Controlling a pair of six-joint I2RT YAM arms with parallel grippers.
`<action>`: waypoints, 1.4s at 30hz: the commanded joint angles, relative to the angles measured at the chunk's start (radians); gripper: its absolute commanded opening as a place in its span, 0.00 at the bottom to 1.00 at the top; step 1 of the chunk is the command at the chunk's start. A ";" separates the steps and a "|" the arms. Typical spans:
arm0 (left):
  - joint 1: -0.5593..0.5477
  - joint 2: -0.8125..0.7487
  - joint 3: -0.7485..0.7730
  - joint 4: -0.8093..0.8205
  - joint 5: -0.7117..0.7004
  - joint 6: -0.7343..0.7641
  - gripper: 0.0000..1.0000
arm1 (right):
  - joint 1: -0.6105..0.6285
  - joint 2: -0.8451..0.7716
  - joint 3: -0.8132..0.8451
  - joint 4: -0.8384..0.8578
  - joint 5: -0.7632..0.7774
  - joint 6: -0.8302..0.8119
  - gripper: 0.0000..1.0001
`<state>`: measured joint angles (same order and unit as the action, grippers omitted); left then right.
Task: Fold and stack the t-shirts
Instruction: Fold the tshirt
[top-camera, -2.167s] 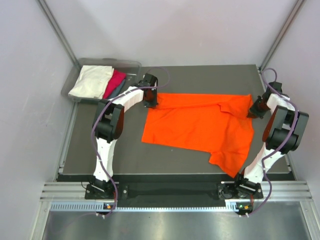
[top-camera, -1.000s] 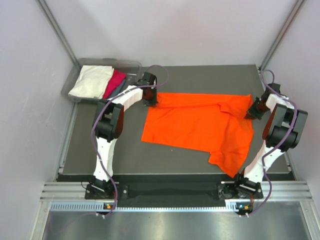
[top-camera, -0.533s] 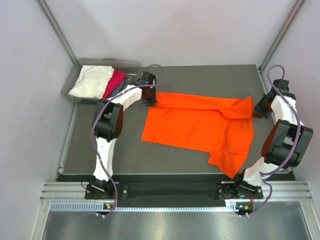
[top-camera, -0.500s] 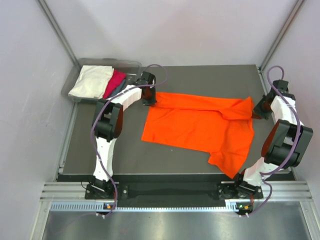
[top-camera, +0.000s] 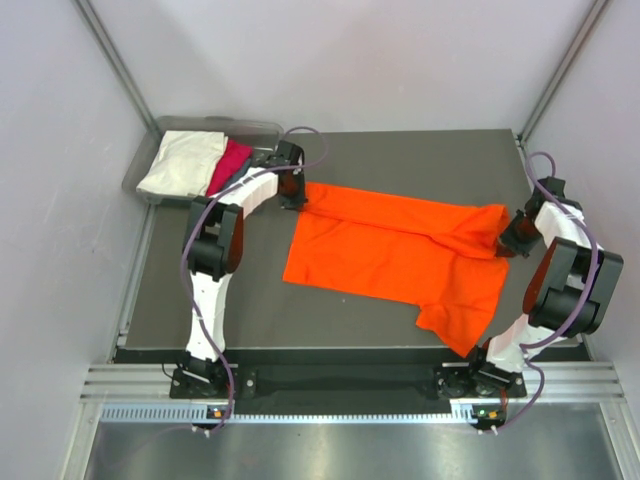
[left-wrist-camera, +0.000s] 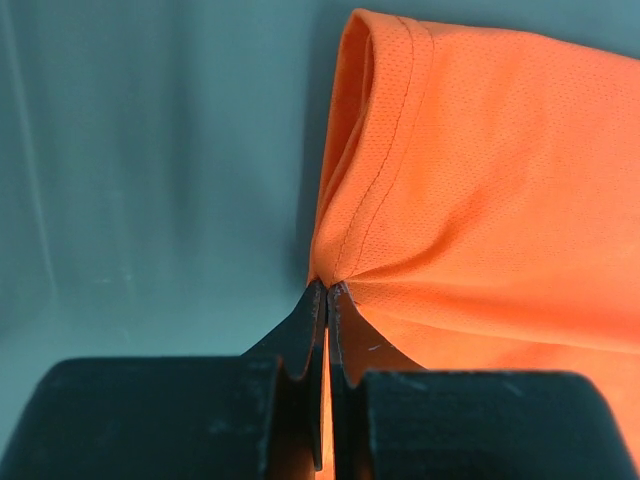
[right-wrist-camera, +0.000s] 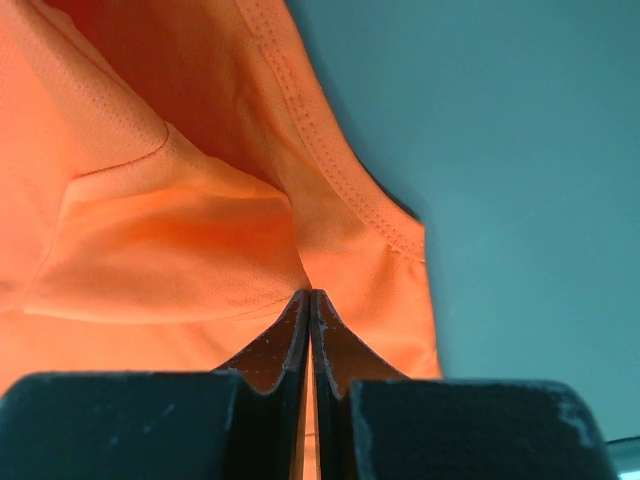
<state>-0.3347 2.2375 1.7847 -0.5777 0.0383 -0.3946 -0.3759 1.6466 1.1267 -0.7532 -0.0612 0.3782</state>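
Note:
A bright orange t-shirt (top-camera: 400, 255) lies spread on the dark table, stretched between both arms along its far edge. My left gripper (top-camera: 297, 196) is shut on the shirt's far left corner; in the left wrist view the cloth (left-wrist-camera: 480, 200) bunches at the gripper (left-wrist-camera: 326, 290). My right gripper (top-camera: 507, 240) is shut on the shirt's right end near the collar; in the right wrist view the orange fabric (right-wrist-camera: 180, 220) is pinched at the gripper (right-wrist-camera: 309, 296). A cream-white t-shirt (top-camera: 182, 162), a magenta-pink one (top-camera: 229, 164) and a teal-grey one (top-camera: 236, 182) lie in the bin.
The grey plastic bin (top-camera: 262, 128) sits at the table's far left corner, close to my left arm. The dark table (top-camera: 400, 150) ends near my right gripper at the right edge. Pale walls enclose the workspace.
Both grippers stayed shut on the shirt. The left one moved slightly left and farther back; the right one swung outward, then nearer, pulling the shirt's far edge into a taut diagonal fold.

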 joint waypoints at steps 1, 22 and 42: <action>0.002 0.016 0.025 0.002 0.021 -0.010 0.00 | -0.003 0.005 0.018 0.029 0.031 -0.001 0.00; -0.056 -0.168 -0.051 0.048 0.051 -0.035 0.35 | -0.003 0.129 0.292 0.075 0.035 -0.059 0.68; -0.046 0.132 0.124 0.134 0.118 -0.136 0.29 | 0.003 0.430 0.511 0.256 -0.088 -0.013 0.30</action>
<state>-0.3855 2.3264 1.8793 -0.4702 0.1638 -0.5076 -0.3752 2.0586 1.5532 -0.5785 -0.1520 0.3519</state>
